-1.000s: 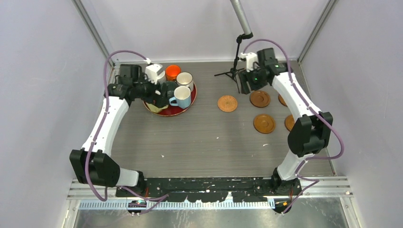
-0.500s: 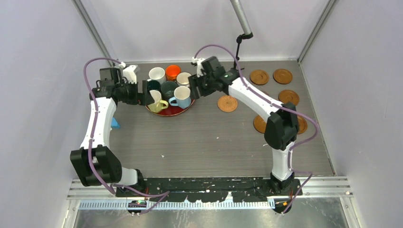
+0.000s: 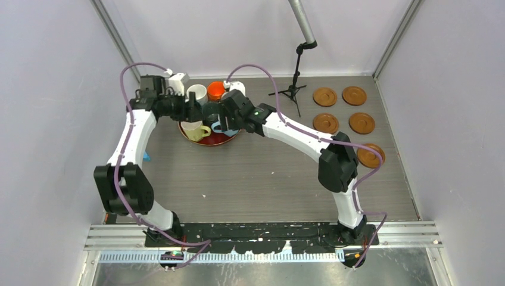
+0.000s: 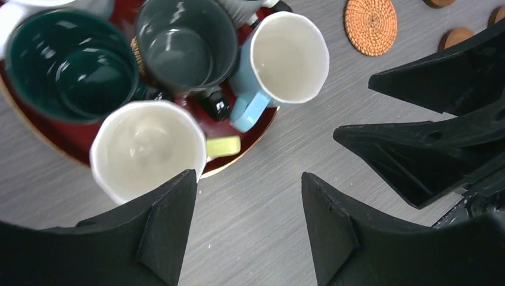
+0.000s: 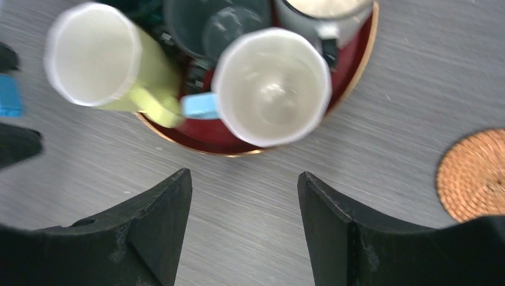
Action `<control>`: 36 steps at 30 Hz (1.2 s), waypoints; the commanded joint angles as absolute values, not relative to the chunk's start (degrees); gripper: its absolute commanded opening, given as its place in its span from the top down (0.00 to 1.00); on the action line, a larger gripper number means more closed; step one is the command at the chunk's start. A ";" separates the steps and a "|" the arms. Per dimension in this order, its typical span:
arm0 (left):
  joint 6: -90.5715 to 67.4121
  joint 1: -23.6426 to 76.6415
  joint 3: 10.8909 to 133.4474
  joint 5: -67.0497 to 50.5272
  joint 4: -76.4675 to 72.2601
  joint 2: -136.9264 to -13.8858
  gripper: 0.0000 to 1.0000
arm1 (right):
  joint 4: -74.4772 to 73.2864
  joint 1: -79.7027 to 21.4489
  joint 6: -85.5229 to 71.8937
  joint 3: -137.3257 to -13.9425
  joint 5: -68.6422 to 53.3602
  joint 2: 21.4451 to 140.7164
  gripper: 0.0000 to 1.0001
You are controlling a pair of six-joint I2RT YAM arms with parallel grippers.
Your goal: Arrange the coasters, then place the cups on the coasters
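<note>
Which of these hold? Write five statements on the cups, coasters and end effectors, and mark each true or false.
1. The light blue cup stands on the red tray. True.
2. The woven coaster carries a cup. False: it lies bare on the table, beside the tray.
3. The right end effector grips the light blue cup. False: it is open and holds nothing; the cup is beyond its fingertips.
4. The wooden coasters in view at the right of the table are all bare. True.
5. The pale yellow cup shares the tray with the light blue cup. True.
</note>
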State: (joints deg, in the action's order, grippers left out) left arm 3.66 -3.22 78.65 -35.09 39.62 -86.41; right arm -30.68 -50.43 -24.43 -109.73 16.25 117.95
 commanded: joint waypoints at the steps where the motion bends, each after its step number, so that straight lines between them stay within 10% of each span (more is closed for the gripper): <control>1: 3.95 2.00 82.26 -32.80 36.42 -90.76 0.36 | -27.07 -49.00 -25.93 -101.70 20.94 111.45 0.30; 12: 10.18 9.28 87.71 -22.18 38.00 -100.51 0.51 | -26.02 -44.45 -26.15 -93.79 16.19 109.16 0.30; 36: 9.88 13.20 85.17 -21.24 40.08 -101.43 0.36 | -25.60 -43.31 -24.24 -93.43 14.13 108.15 0.30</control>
State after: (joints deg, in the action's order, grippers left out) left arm 9.69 12.56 85.65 -20.69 39.72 -102.52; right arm -27.57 -43.48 -24.51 -93.03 13.89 111.79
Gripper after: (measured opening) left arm 0.633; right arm 0.695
